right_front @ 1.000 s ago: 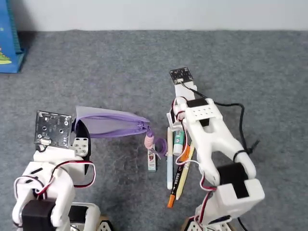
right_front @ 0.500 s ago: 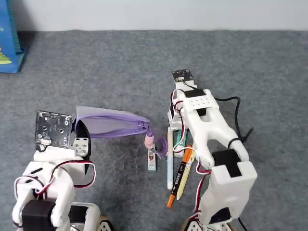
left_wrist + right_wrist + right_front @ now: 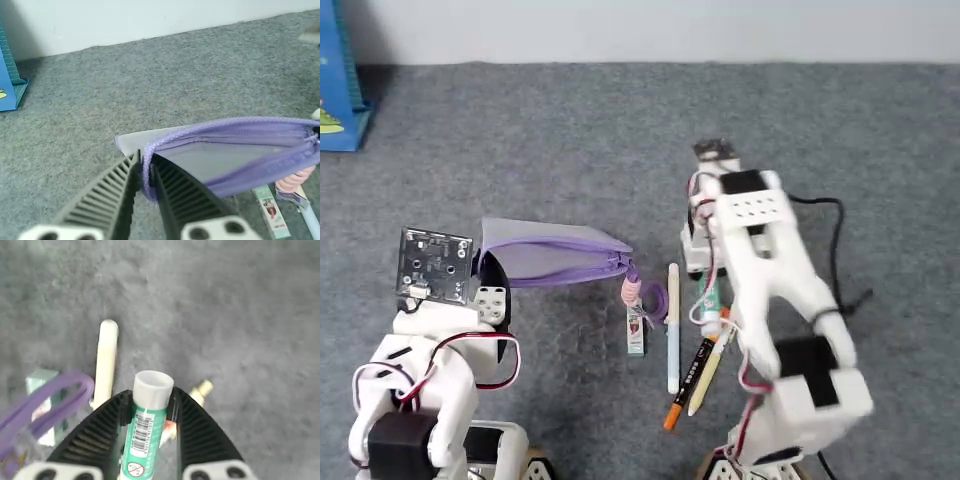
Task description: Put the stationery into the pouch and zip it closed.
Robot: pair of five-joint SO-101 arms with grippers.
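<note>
The purple pouch (image 3: pixel 555 255) is held off the carpet by its near end, zip mouth (image 3: pixel 235 131) open. My left gripper (image 3: pixel 144 161) is shut on that end's seam and shows under its wrist camera (image 3: pixel 488 268). A pink zip pull (image 3: pixel 631 292) hangs at the pouch's other end. My right gripper (image 3: pixel 150 395) is shut on a green glue stick (image 3: pixel 149 412) with a white cap, raised over the pens (image 3: pixel 710 296). On the carpet lie a pale blue pen (image 3: pixel 672 330), an orange-black pen (image 3: pixel 692 378), a yellow pen (image 3: pixel 708 372) and a small eraser box (image 3: pixel 636 331).
Grey carpet covers the table, with a white wall along the far edge. A blue box (image 3: pixel 338 80) stands at the far left corner. A purple cord loop (image 3: pixel 47 407) lies beside the cream pen (image 3: pixel 106 357) under the right gripper.
The right arm has shifted to the right and risen with the glue stick in its gripper. The left arm and the pouch have stayed put.
</note>
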